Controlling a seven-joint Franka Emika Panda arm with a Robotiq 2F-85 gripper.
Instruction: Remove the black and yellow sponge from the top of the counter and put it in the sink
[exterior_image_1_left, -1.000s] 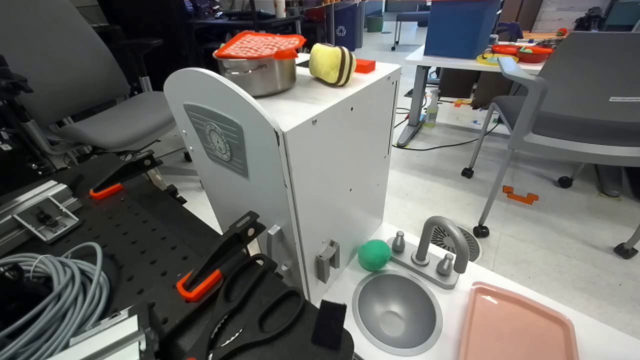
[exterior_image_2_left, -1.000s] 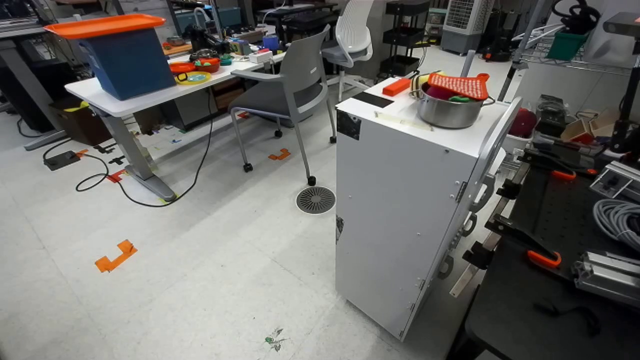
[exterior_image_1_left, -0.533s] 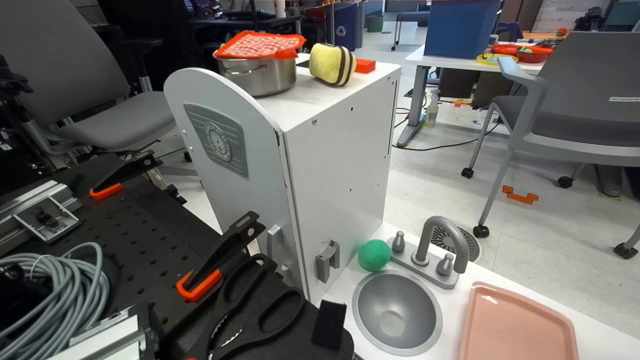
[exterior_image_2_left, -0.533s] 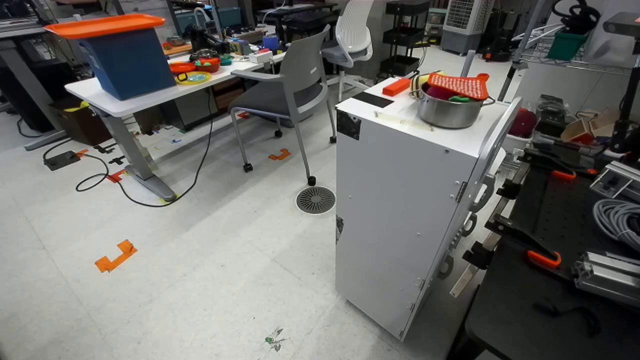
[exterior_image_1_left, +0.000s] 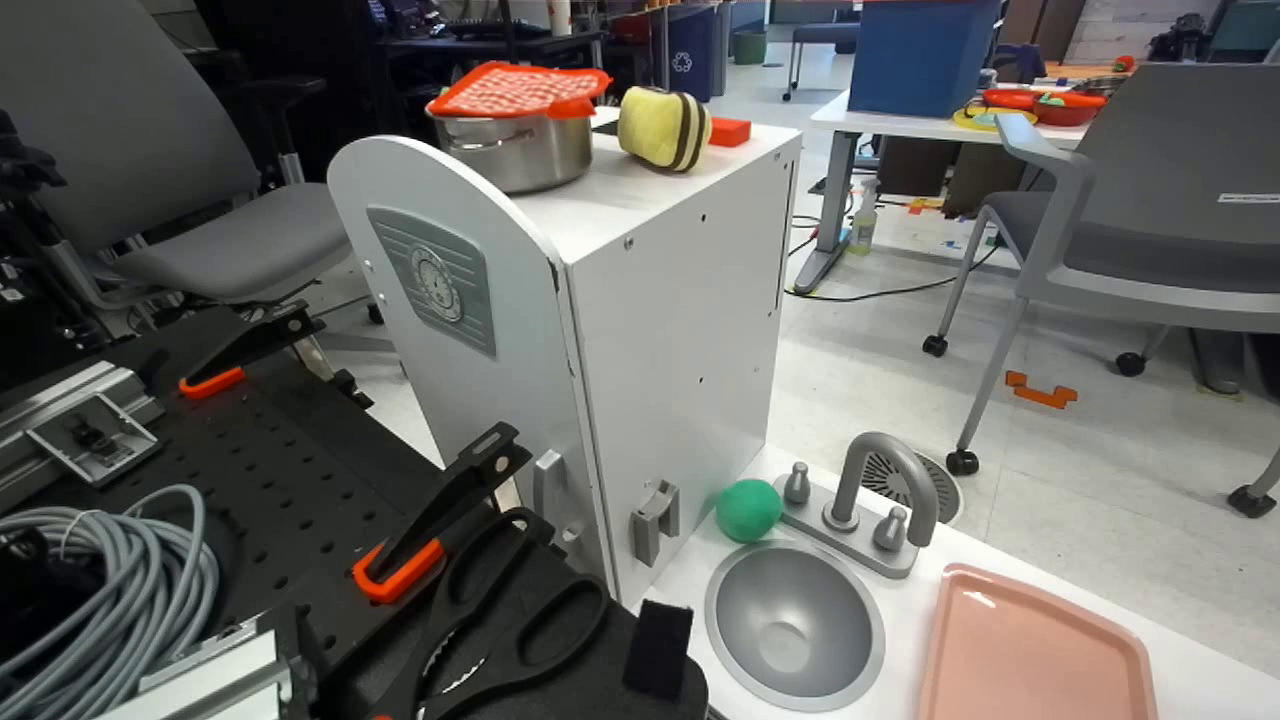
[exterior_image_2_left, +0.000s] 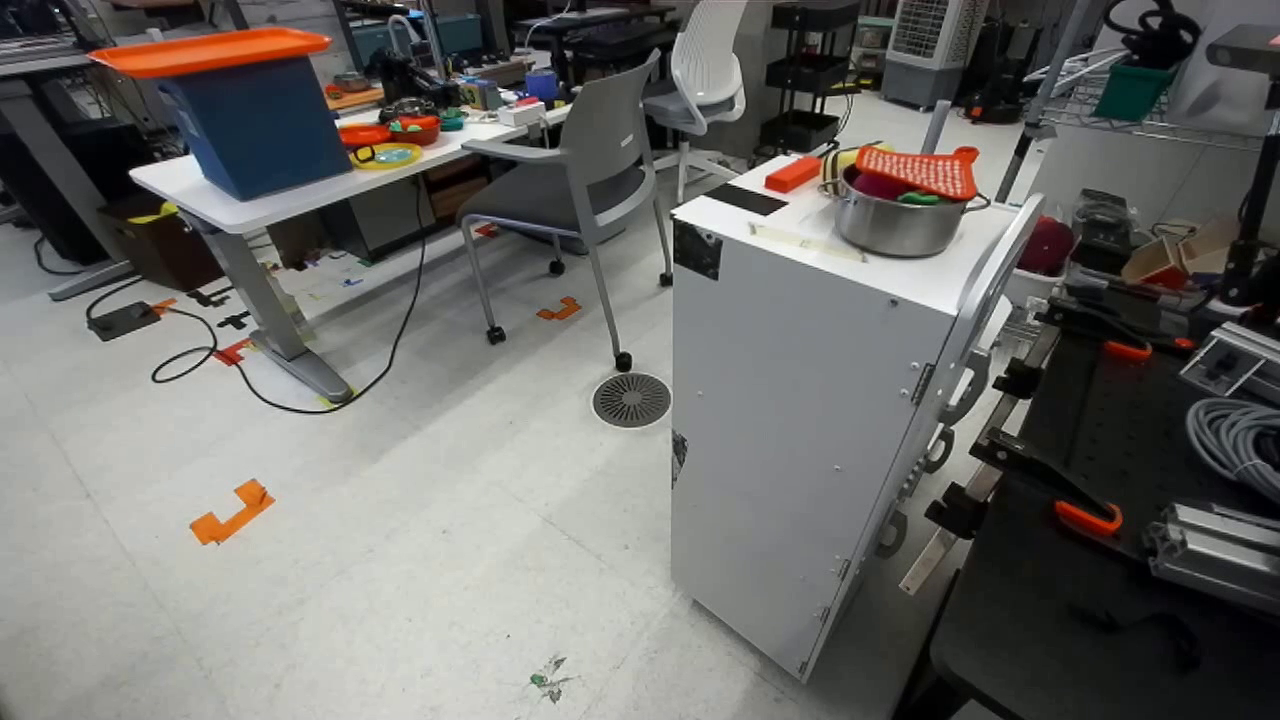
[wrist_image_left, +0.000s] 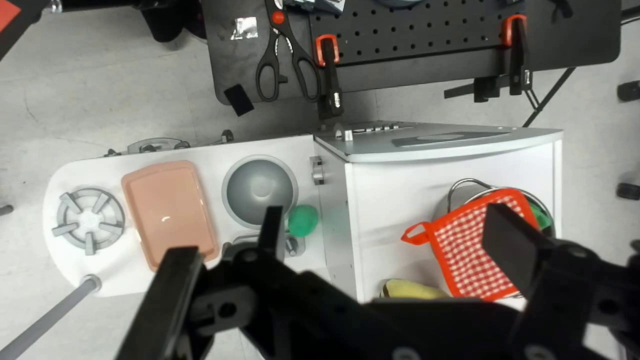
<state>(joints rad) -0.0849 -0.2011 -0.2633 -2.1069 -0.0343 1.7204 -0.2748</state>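
Observation:
The black and yellow sponge (exterior_image_1_left: 655, 128) lies on top of the white counter (exterior_image_1_left: 680, 320), beside a metal pot. In an exterior view the sponge (exterior_image_2_left: 840, 160) is mostly hidden behind that pot on the counter (exterior_image_2_left: 790, 430). In the wrist view only part of the sponge (wrist_image_left: 412, 289) shows, its lower side hidden by the gripper body. My gripper (wrist_image_left: 384, 217) is wide open and empty, above the counter top (wrist_image_left: 385, 190); it is not in the exterior views. The sink (exterior_image_1_left: 790, 620), a grey metal bowl, holds nothing; it also shows in the wrist view (wrist_image_left: 260, 187).
The metal pot (exterior_image_1_left: 530, 155) has a red checked potholder (exterior_image_1_left: 525, 92) on it. A red block (exterior_image_1_left: 730, 131) lies behind the sponge. A green ball (exterior_image_1_left: 748, 510), faucet (exterior_image_1_left: 880, 480) and pink tray (exterior_image_1_left: 1040, 650) surround the sink. The counter's rounded panel (exterior_image_1_left: 400, 200) rises above its top.

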